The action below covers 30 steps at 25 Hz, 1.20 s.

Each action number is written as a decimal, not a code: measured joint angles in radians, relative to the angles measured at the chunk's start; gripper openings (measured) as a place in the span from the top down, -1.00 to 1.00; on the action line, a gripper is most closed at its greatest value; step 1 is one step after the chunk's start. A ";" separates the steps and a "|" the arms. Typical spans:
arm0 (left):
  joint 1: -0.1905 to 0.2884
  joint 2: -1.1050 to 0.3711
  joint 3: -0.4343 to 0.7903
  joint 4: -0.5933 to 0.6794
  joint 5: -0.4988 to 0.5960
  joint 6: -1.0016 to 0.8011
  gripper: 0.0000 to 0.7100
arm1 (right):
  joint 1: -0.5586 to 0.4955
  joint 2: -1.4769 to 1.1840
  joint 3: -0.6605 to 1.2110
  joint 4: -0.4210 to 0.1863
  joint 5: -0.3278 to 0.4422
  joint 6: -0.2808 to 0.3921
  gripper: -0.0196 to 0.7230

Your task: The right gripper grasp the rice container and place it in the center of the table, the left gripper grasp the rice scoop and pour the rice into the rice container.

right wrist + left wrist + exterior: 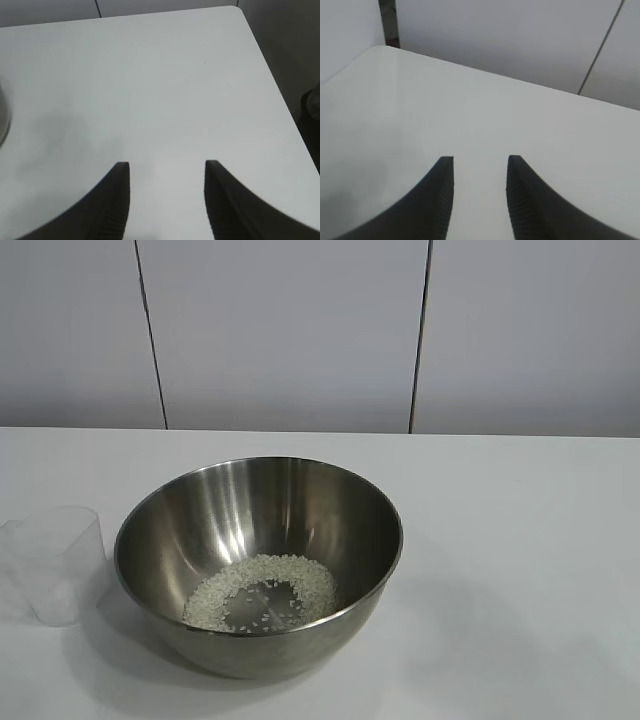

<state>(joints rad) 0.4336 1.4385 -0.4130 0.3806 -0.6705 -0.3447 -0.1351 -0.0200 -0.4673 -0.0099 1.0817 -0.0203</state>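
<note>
The bowl sat near the middle of the desk, upright and steady, so the placing step looked done. And there was the rice, lying in a loose ring across the bowl's bottom, with bare steel showing at the centre! By the look of it the pour had gone in too. No stray grains showed on the desk around the bowl, though white grains on a white top would be hard to spot from here.

Just beside the bowl, toward the left arm's side, the scoop stood upright on the desk, apart from the bowl and free of any grip. It looked empty, but its frosted wall made that hard to call for sure.

Out from there: the left gripper was clear of everything, jaws parted with nothing between them, only bare desk under its own camera. The right gripper was the same story, jaws spread and holding nothing, with a sliver of the bowl's rim at the edge of its view and the desk's corner beyond. Neither arm showed in the exterior view.

Judged from that, the whole task read as finished: bowl centred, rice in, scoop set down. All that seemed left was for the arms to settle clear.
</note>
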 joint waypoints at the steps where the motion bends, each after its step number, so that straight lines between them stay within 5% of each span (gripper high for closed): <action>1: 0.013 -0.041 -0.021 0.026 0.043 -0.036 0.26 | 0.000 0.000 0.000 0.000 0.000 0.000 0.09; 5: 0.017 -0.211 -0.092 0.139 0.183 -0.197 0.26 | 0.000 0.000 0.000 0.000 -0.001 0.000 0.09; 8: -0.032 -0.371 -0.132 0.209 0.285 -0.262 0.26 | 0.000 0.000 0.000 0.000 0.000 0.000 0.09; 12: -0.164 -0.571 -0.184 0.227 0.475 -0.274 0.26 | 0.000 0.000 0.000 0.000 0.000 0.000 0.09; 18: -0.426 -0.903 -0.233 0.215 0.795 -0.198 0.26 | 0.000 0.000 0.000 0.000 0.000 0.000 0.09; 23: -0.594 -1.134 -0.301 0.032 1.094 0.090 0.26 | 0.000 0.000 0.000 0.000 0.000 0.000 0.09; 30: -0.609 -1.271 -0.384 -0.320 1.663 0.503 0.26 | 0.000 0.000 0.000 0.000 0.000 0.000 0.09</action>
<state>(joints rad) -0.1752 0.1678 -0.7971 0.0611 0.9926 0.1586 -0.1351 -0.0200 -0.4673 -0.0099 1.0817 -0.0203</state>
